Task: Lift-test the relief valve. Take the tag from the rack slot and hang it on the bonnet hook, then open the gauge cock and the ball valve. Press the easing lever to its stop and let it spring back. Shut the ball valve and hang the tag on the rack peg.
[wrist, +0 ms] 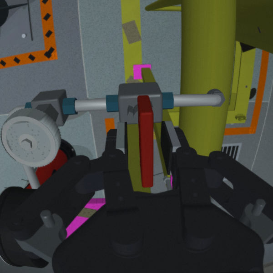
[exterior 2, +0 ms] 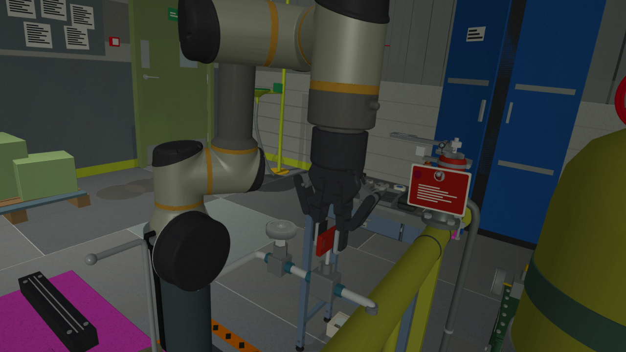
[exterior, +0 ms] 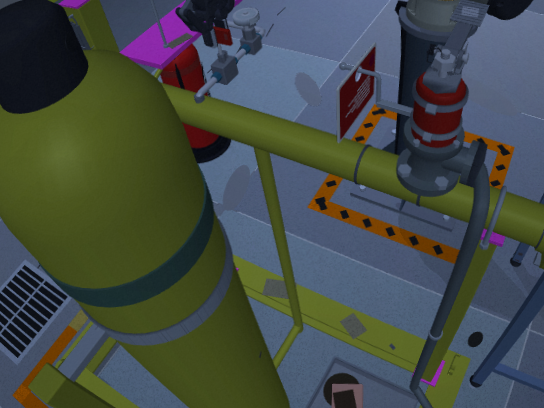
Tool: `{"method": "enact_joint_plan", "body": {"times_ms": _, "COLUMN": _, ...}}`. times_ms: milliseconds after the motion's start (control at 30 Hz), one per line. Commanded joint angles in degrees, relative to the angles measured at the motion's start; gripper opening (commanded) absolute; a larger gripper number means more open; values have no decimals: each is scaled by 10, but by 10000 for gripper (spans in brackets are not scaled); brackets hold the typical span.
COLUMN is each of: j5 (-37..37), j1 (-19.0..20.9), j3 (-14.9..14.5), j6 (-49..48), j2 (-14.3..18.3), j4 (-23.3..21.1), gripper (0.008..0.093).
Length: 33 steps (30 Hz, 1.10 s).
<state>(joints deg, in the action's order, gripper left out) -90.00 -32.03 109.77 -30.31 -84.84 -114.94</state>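
The red handle of the ball valve stands up from its grey valve body, between my fingers. My gripper is open around the handle and holds nothing. The gauge cock with its round grey handwheel sits on the same thin pipe, to one side. The red tag hangs on the hook at the relief valve, whose easing lever points out from its top.
The large olive tank stands to one side, and the olive pipe runs below the small valves. The black tag rack lies on a magenta mat, with a ball-ended peg nearby. Blue lockers stand behind.
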Motion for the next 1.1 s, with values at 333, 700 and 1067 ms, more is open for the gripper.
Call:
{"method": "enact_joint_plan", "body": {"times_ms": 333, "j5": 0, "j1": 0, "j3": -1, "j6": 0, "j2": -1, "j4": 1, "gripper": 330}}
{"method": "enact_joint_plan", "body": {"times_ms": 700, "j5": 0, "j1": 0, "j3": -18, "j6": 0, "j2": -11, "j4": 28, "gripper": 330}}
{"method": "enact_joint_plan", "body": {"times_ms": 1067, "j5": 0, "j1": 0, "j3": -34, "j6": 0, "j2": -19, "j4": 52, "gripper": 330}}
